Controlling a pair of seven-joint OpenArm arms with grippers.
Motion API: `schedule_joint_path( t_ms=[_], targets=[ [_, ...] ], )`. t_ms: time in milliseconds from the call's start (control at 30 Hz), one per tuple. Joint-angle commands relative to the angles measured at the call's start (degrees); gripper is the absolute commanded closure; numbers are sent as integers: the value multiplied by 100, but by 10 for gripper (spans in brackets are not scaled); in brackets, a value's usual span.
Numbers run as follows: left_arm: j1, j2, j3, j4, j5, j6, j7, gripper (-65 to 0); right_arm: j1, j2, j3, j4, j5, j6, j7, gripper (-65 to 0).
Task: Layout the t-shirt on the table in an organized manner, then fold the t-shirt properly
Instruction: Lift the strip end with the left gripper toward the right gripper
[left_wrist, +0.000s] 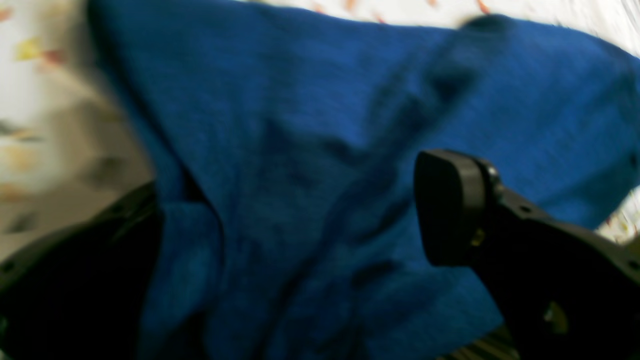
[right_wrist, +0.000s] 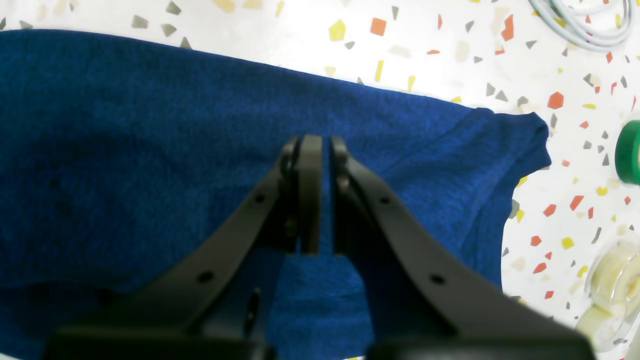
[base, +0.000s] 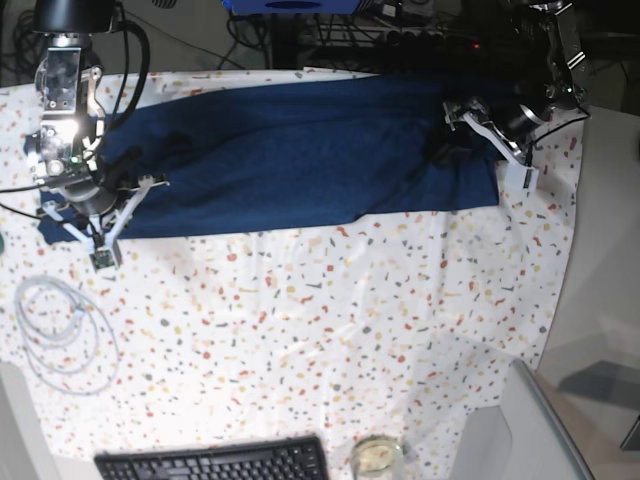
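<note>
Fabric reads as soft, limp knit: t-shirt (base: 300, 160) lies spread across the far side of the table (base: 330, 320). Right gripper (right_wrist: 320, 145) pinches a fold of cloth near one sleeve. Left gripper (left_wrist: 320, 220) hovers wide, holding nothing. Best hold judged: hem corners.

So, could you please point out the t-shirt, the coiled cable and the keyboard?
t-shirt (base: 300, 165): base view, middle of the fabric.
coiled cable (base: 60, 335): base view, loop's left side.
keyboard (base: 215, 462): base view, key rows.

Left gripper (left_wrist: 310, 220) spread wide, jaws far apart, one black pad (left_wrist: 450, 207) in clear sight. Right gripper (right_wrist: 320, 192) pinched nearly closed, arm reaching low at its side.
</note>
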Motion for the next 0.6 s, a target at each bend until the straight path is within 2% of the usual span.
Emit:
schedule_joint_path(
  t_ms=[0, 333, 400, 467, 567],
  targets=[
    [184, 71, 107, 13, 295, -30, 640, -556, 71, 32, 18, 117, 8, -9, 96, -27],
    [360, 141, 134, 242, 295, -30, 658, -555, 80, 32, 18, 117, -1, -9, 96, -27],
    [298, 141, 134, 110, 295, -30, 658, -533, 80, 32, 18, 117, -1, -9, 96, -27],
    [237, 141, 81, -5, 295, -30, 658, -439, 80, 32, 18, 117, -1, -9, 96, -27],
    [52, 141, 81, -172, 304, -30, 658, -211, 80, 32, 18, 117, -1, -9, 96, -27]
  ],
)
